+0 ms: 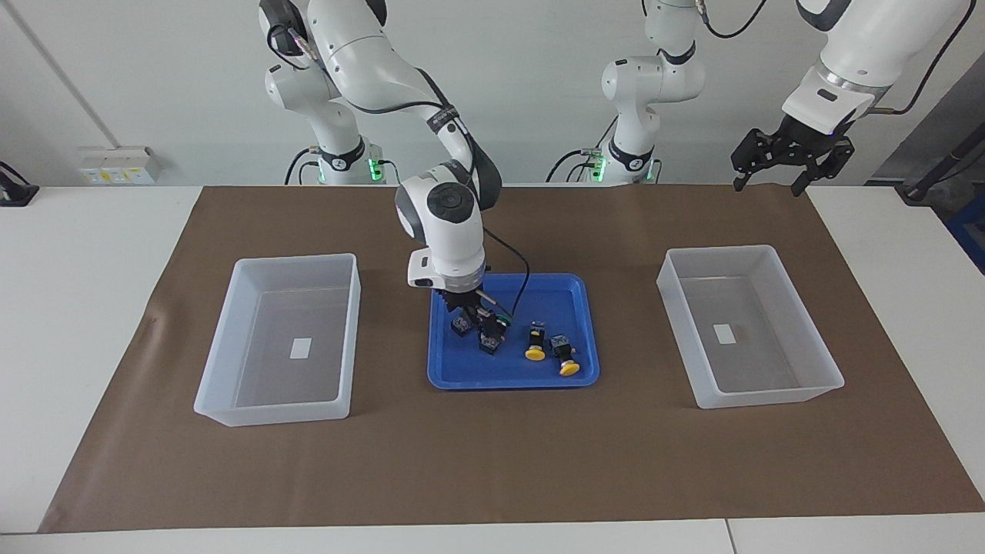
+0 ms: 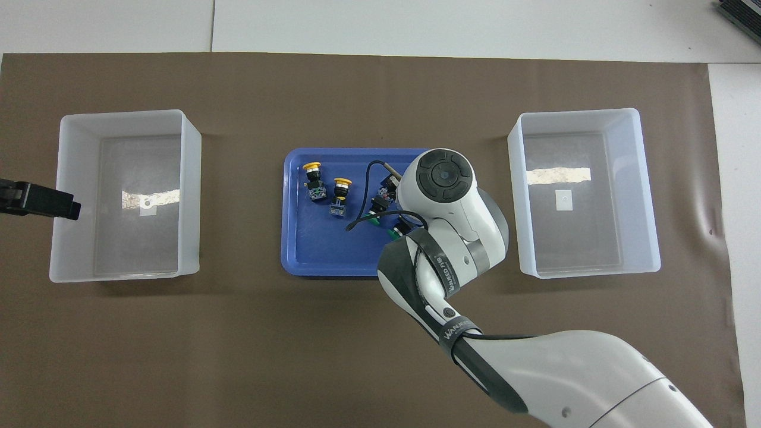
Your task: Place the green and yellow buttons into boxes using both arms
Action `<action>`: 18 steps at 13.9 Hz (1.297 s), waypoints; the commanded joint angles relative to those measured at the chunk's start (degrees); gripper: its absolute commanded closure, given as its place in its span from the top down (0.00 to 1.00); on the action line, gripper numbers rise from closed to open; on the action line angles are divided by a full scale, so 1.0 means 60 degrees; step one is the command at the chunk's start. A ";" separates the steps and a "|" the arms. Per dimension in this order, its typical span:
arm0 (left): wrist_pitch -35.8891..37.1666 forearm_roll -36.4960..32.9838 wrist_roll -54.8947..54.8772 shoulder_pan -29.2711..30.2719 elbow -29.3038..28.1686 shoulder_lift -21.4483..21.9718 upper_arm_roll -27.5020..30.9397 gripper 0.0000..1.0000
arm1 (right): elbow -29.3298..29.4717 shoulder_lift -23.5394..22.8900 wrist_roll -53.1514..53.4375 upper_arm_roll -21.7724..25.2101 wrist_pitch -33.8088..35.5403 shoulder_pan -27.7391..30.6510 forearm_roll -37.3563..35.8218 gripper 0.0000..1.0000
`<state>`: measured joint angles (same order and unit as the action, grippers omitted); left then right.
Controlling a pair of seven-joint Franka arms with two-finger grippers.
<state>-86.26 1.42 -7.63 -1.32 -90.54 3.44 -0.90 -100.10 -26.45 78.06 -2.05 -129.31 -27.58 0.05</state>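
Observation:
Two green buttons [image 1: 492, 338] [image 2: 373, 220] and two yellow buttons [image 1: 535, 344] [image 2: 342, 185] lie in a shallow blue tray [image 1: 508, 378] in the middle of the mat. My right gripper [image 1: 471, 314] is down in the tray, open, with its fingers at the green button nearer to the right arm's end. In the overhead view the right wrist hides that gripper and part of both green buttons. A translucent box [image 1: 269, 412] [image 2: 574, 112] stands at the right arm's end and another box [image 1: 750, 400] [image 2: 128, 113] at the left arm's end. My left gripper [image 1: 767, 181] [image 2: 38, 201] waits open, raised at the left arm's end.
A brown mat [image 1: 492, 462] covers most of the white table. Each box has only a small white label [image 1: 302, 348] on its floor. A dark device [image 1: 11, 192] sits at the table's edge past the right arm's end.

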 commanded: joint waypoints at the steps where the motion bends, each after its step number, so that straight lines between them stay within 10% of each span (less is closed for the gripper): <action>1: -0.0008 -0.0223 0.0143 -0.0175 -0.0203 0.0173 0.0092 1.00 | -0.0630 0.0190 0.0277 0.0019 -0.0318 -0.0047 -0.0141 1.00; 3: -0.0008 -0.0223 0.0143 -0.0175 -0.0203 0.0173 0.0092 1.00 | -0.0836 0.0219 0.0277 0.0019 -0.0640 -0.0047 -0.0141 0.87; 9: -0.0008 -0.0223 0.0158 -0.0175 -0.0203 0.0173 0.0078 1.00 | -0.0793 0.0205 0.0175 0.0019 -0.0612 -0.0047 -0.0141 0.00; 18: -0.0037 -0.0223 0.0158 -0.0175 -0.0217 0.0173 0.0092 1.00 | 0.0598 0.2386 -0.3991 0.0136 0.3457 0.1648 -0.0023 0.00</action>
<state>-86.26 1.42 -7.61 -1.32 -90.54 3.44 -0.91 -97.53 -14.49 62.18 -1.01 -113.06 -21.16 -0.03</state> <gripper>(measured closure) 0.000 0.590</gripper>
